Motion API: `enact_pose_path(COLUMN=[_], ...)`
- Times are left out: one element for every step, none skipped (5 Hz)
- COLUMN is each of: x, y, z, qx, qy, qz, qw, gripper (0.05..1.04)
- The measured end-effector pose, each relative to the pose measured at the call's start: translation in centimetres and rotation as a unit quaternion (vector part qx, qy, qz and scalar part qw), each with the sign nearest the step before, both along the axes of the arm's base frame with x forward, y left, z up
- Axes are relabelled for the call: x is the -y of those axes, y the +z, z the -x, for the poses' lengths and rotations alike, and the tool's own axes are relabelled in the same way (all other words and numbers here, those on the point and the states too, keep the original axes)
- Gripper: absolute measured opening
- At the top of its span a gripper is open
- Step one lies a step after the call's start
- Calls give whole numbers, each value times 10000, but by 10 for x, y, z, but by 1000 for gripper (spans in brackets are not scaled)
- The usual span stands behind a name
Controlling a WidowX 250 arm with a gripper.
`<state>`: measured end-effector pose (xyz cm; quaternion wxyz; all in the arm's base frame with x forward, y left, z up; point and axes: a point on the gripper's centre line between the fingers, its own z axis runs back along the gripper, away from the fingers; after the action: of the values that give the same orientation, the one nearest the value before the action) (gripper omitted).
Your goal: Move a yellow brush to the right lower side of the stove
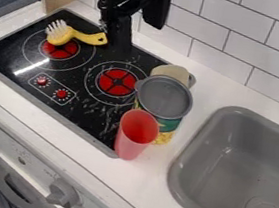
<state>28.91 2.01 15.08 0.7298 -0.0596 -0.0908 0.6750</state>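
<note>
Brush (62,37) on the stove (89,117) at eleven o'clock, handle (89,39) toward three, beside the gripper (119,46), which is open. Likely light, stiff, slightly slippery: best pinched mid-handle, clear of the soft bristles (57,27).

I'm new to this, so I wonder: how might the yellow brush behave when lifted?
The brush is probably light and fairly stiff, as its slim handle looks like hard plastic. That smooth handle might let it slip or twist. With its bristles pointing up, it may rock on the stove if nudged.
</note>
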Motion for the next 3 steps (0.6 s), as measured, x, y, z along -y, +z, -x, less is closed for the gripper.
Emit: enact_pose_path(x=[1, -10, -28], y=[-9, -22, -31], z=[-1, -16, -28], qx=[-157, -287, -271], qy=[55, 542, 1125], qz=[55, 225, 292], qw=[9998, 9979, 9929], gripper=[1001, 1001, 1001])
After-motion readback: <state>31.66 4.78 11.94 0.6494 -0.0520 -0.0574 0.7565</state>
